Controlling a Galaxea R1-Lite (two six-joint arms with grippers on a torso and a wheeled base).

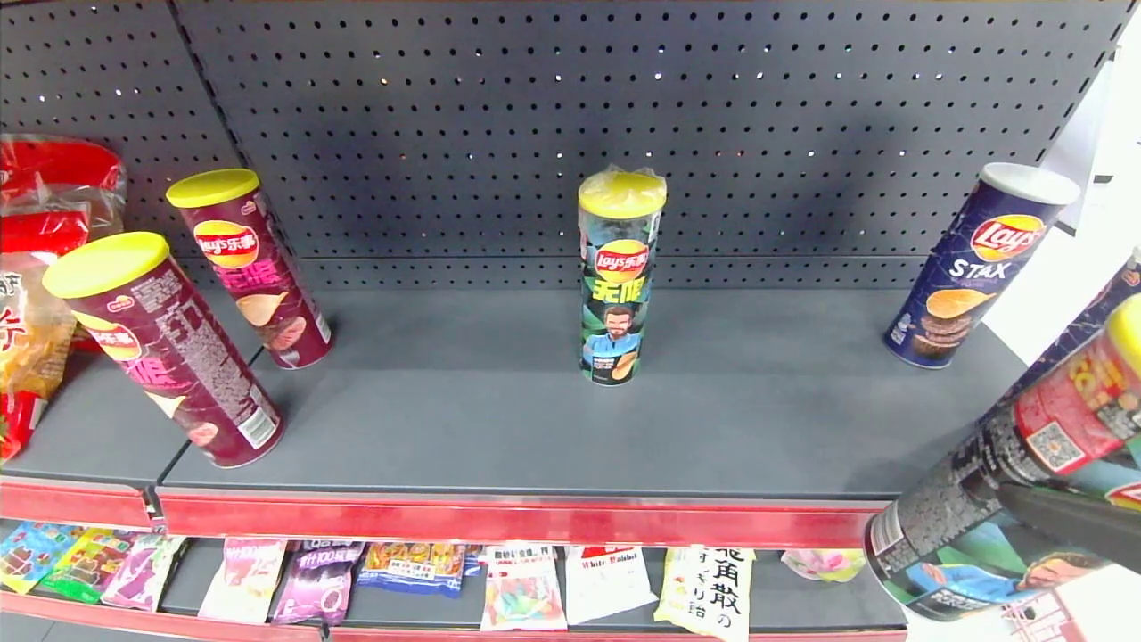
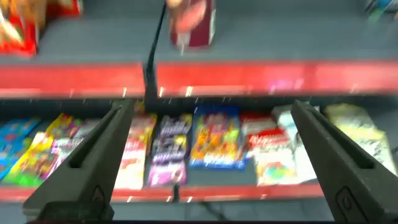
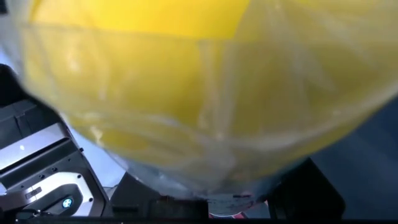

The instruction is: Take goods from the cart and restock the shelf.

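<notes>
Canister (image 1: 980, 481) of crisps with a yellow lid sits tilted in my right gripper (image 1: 1061, 515) at the lower right, out past the front lip of the shelf (image 1: 499, 428) and not yet on it — one dark finger lies across its body, so I judge the claw closed around the mid-section. I read it as light and stiff-walled but easy to dent, its plastic wrap slick, so a moderate squeeze about the middle seems right. My left gripper (image 2: 211, 106) hangs wide open and empty, facing the snack packets (image 2: 214, 140) on the lower tier.
</notes>
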